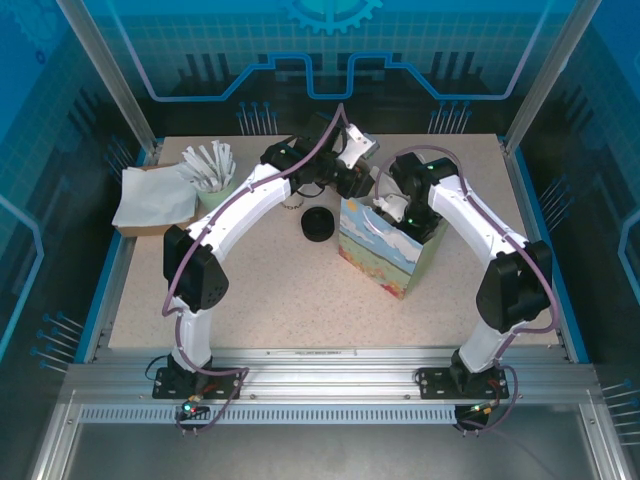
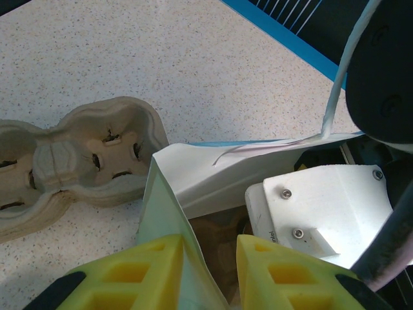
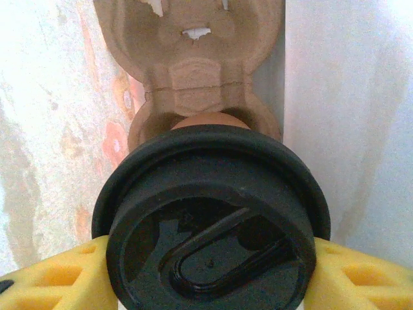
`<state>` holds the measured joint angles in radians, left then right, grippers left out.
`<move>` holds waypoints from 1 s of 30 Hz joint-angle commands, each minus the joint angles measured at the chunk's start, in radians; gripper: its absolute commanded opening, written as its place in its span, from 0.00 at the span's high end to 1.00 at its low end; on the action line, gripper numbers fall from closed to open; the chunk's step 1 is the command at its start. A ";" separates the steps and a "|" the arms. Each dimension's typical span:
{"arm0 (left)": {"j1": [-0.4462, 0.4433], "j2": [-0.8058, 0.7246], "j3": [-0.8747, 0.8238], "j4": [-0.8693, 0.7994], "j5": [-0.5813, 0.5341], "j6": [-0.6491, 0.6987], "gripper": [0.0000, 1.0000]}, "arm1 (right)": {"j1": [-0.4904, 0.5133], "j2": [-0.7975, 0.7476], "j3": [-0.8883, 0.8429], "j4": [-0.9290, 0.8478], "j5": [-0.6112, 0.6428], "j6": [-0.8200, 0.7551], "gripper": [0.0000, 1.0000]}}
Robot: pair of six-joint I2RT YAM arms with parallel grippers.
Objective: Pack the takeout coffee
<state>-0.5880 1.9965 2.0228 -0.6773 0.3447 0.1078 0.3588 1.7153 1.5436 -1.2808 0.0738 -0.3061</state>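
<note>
Inside the paper bag (image 1: 385, 250), at table centre: takeout coffee (image 3: 210, 219), clamped by the right gripper (image 3: 206, 284) above a pulp cup carrier (image 3: 193, 58) at 12 o'clock. Left gripper (image 2: 210, 274) is part open at the bag wall. Risk: an off-centre release could tip the cup beside its socket.

The takeout coffee (image 3: 210, 219) between the right claw's (image 3: 206, 284) yellow fingers (image 3: 51, 278) has a glossy black lid and brownish body. Beyond it lies a tan pulp cup carrier (image 3: 193, 71). The paper bag (image 1: 385, 250) shows a painted landscape; the counter (image 1: 270, 300) is speckled beige.
</note>
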 commanded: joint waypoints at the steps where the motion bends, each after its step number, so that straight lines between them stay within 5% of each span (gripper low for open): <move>1: 0.000 -0.008 0.004 -0.012 0.008 0.018 0.71 | -0.014 0.069 -0.029 0.020 0.022 0.014 0.65; 30: 0.000 -0.012 -0.003 -0.009 0.008 0.015 0.71 | 0.007 0.035 0.012 -0.004 0.021 0.022 0.65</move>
<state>-0.5854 1.9965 2.0228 -0.6765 0.3344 0.1078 0.3599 1.7306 1.5597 -1.2934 0.0750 -0.2932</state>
